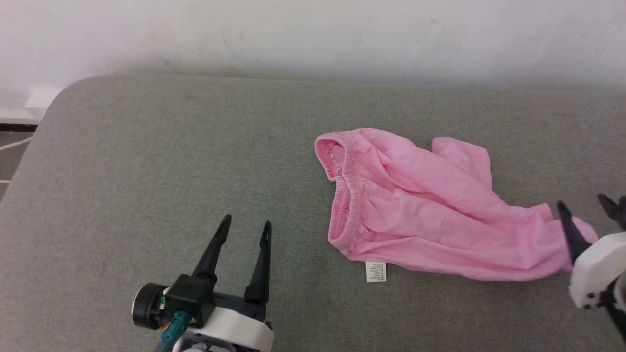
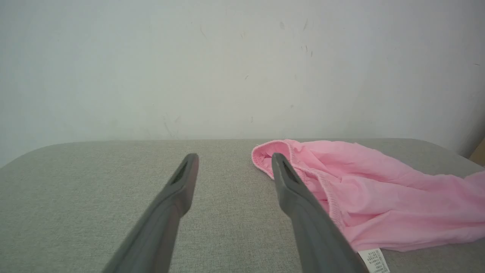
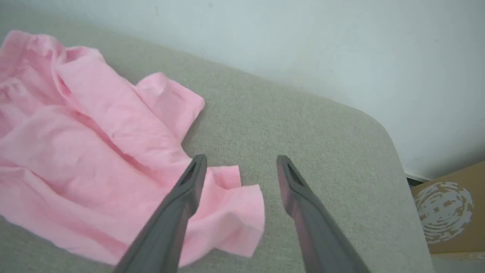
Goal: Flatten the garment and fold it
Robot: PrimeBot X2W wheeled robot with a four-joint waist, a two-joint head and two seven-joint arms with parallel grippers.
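Note:
The garment, light pink shorts, lies rumpled on the grey cushion, its gathered waistband to the left and its legs trailing right. A small white care label pokes out at the near hem. My right gripper is open at the head view's right edge, over the end of the near leg. In the right wrist view that leg's hem lies slack under the spread right gripper, gripped by neither finger. My left gripper stands open and empty left of the waistband; the left wrist view shows the garment just right of the left gripper.
A pale wall runs along the cushion's far edge. The cushion's rounded left corner drops off toward the floor. A brown cardboard box stands beyond the cushion's right end.

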